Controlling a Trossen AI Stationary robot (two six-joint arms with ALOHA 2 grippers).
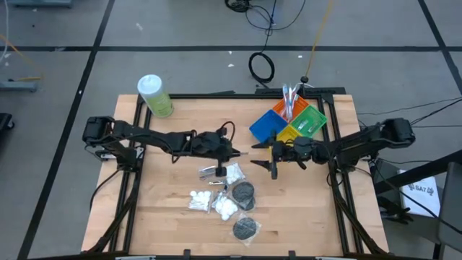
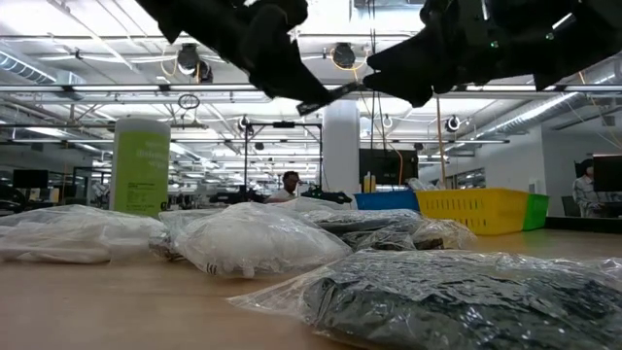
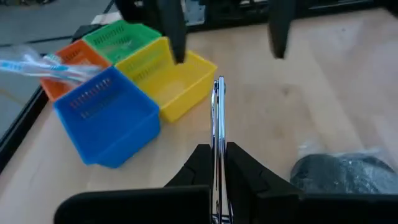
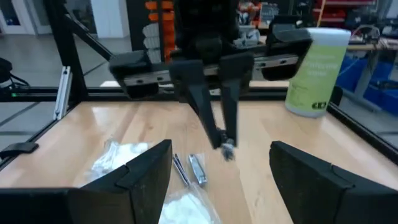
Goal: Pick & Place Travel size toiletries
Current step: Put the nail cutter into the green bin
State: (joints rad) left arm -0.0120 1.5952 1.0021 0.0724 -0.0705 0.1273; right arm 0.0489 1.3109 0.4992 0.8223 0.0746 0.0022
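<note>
The left gripper (image 3: 219, 149) has its fingers clamped tight on a thin silver nail clipper, holding it edge-on up off the desk (image 1: 166, 209), not far from the yellow bin (image 3: 177, 84). The right gripper (image 4: 221, 163) hangs just beside that yellow bin with its fingers spread wide and nothing in them, facing the left one.

The yellow bin sits in a cluster with a blue bin (image 3: 106, 118), an orange bin (image 3: 71, 59) and a green bin (image 3: 121, 34); toothbrushes (image 3: 43, 67) stick out of the orange one.

Farther from the yellow bin, more silver nail clippers lie flat on the desk, next to bags of cotton balls (image 1: 206, 202) and bagged black discs (image 1: 245, 228). A big green bottle (image 1: 154, 96) stands at the far desk corner from the bins.
</note>
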